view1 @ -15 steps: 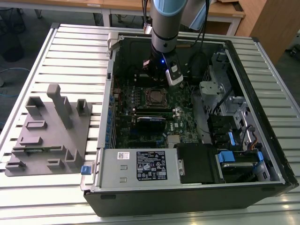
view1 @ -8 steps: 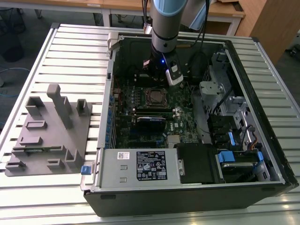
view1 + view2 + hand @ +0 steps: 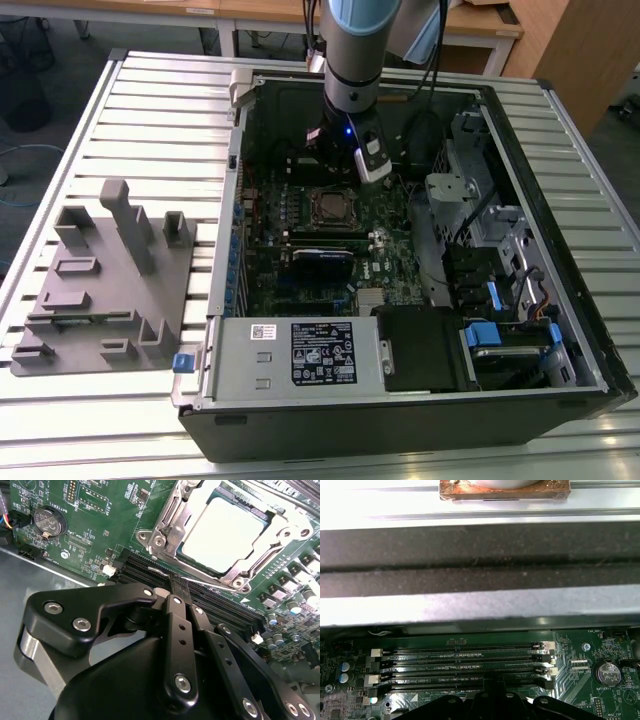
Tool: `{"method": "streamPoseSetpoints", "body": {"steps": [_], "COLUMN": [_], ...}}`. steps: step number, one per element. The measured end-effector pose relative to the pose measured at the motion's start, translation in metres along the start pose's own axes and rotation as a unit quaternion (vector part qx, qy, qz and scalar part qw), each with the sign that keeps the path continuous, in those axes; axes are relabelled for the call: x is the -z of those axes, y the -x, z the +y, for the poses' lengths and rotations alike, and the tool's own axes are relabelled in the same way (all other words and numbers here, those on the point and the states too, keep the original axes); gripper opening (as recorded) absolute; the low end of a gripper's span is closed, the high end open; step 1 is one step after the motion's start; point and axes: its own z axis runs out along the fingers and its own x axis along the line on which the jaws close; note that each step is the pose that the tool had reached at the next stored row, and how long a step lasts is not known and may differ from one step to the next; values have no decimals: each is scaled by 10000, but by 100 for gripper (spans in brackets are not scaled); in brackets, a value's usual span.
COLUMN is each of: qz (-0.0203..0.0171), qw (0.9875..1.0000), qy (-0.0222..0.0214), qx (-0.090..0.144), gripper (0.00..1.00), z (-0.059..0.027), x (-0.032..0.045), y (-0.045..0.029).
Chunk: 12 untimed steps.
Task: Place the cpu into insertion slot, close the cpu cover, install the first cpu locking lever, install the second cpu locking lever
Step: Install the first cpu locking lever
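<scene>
A: Status?
B: Hand [image 3: 176, 584] closed on a cpu locking lever, just above memory slots [image 3: 145, 572]. Cpu [image 3: 227, 530] seated in insertion slot [image 3: 311, 207], cpu cover [image 3: 170, 522] down.
A: Risk?
B: Could gouge slots or board if lowered off-target.

The second wrist view's top edge cut off the cpu cover [image 3: 170, 525]; in the exterior view its latching was too small to tell.
</scene>
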Motion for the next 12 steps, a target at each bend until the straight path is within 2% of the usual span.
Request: {"method": "streamPoseSetpoints", "body": {"steps": [12], "qz": [0], "qw": [10000], "qy": [-3], "qx": [0], "gripper": [10], "z": [-2], "x": [-9], "y": [10]}}
